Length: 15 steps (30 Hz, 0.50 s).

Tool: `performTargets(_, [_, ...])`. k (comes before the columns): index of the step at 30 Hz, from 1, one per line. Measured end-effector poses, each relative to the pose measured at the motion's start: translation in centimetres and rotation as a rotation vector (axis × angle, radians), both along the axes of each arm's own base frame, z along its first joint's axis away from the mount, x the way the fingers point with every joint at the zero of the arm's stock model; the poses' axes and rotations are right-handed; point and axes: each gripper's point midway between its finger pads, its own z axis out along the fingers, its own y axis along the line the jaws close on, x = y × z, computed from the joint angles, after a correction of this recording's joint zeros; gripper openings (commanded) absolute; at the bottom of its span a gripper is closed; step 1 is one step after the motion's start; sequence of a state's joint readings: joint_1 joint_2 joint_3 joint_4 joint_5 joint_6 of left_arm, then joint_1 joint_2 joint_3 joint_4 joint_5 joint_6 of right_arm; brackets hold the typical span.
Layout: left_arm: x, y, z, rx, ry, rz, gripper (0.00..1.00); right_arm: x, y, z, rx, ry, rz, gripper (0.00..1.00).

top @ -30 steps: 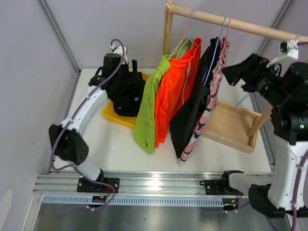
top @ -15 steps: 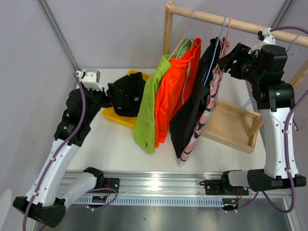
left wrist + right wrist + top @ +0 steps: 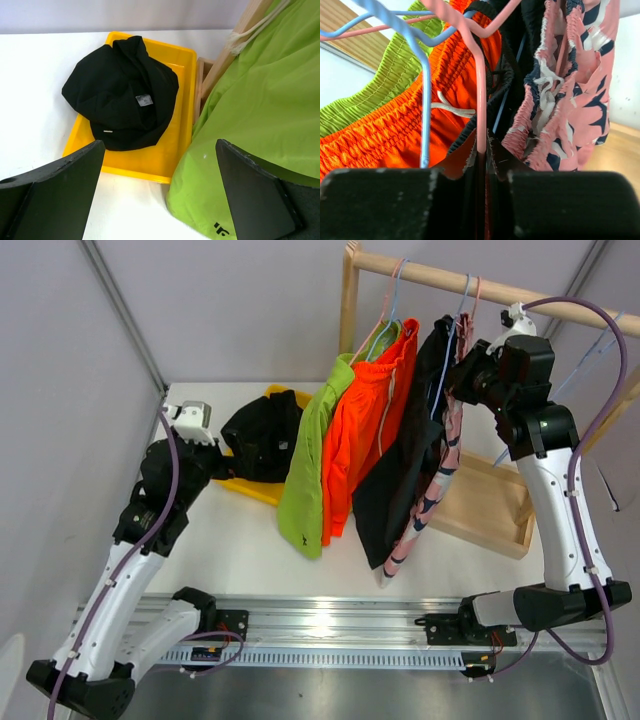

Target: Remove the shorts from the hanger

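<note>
The right claw (image 3: 481, 162) is closed narrow on the wire of one pink hanger (image 3: 480, 100). Four pairs are hung in front of it. The pink patterned shorts (image 3: 570, 90) are seen just right of its fingers and the hanging black shorts (image 3: 395, 480) directly ahead. The orange shorts (image 3: 385, 135) and the lime green shorts (image 3: 375, 92) are seen to its left. The left claw (image 3: 159, 145) is spread wide, with nothing gripped. A fifth pair, the crumpled black shorts (image 3: 122, 95), is found ahead of it in one yellow tray (image 3: 185, 100). One wooden tray (image 3: 490, 505) is seen beneath the right claw.
</note>
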<state>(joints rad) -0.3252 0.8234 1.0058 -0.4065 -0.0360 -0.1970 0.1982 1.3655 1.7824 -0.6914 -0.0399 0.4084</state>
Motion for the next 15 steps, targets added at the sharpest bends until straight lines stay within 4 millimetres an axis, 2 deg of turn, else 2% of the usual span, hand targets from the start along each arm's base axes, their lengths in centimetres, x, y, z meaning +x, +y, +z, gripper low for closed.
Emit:
performTargets(2, [-0.4, -0.2, -0.2, -0.009, -0.001, -0.013, 0.99, 0.0, 0.0, 0.0, -0.004, -0.002, -0.006, 0.09])
performTargets(5, [-1.0, -0.7, -0.8, -0.012, 0.008, -0.037, 0.99, 0.0, -0.4, 0.2, -0.015, -0.005, -0.023, 0.00])
performTargets(8, [-1.6, -2.0, -1.1, -0.010, 0.021, -0.087, 0.99, -0.5, -0.9, 0.6, -0.032, 0.004, -0.040, 0.00])
performTargets(11, [-3.6, -5.4, -0.7, 0.010, 0.033, -0.218, 0.99, -1.1, -1.4, 1.7, -0.043, -0.003, -0.055, 0.00])
performTargets(13, [-5.6, -8.7, 1.1, 0.017, 0.016, -0.349, 0.99, -1.6, -1.9, 2.8, -0.050, -0.017, -0.076, 0.00])
performTargets(15, [-7.7, -11.9, 3.8, 0.008, -0.028, -0.468, 0.99, -2.3, -2.6, 4.0, -0.060, -0.033, -0.103, 0.00])
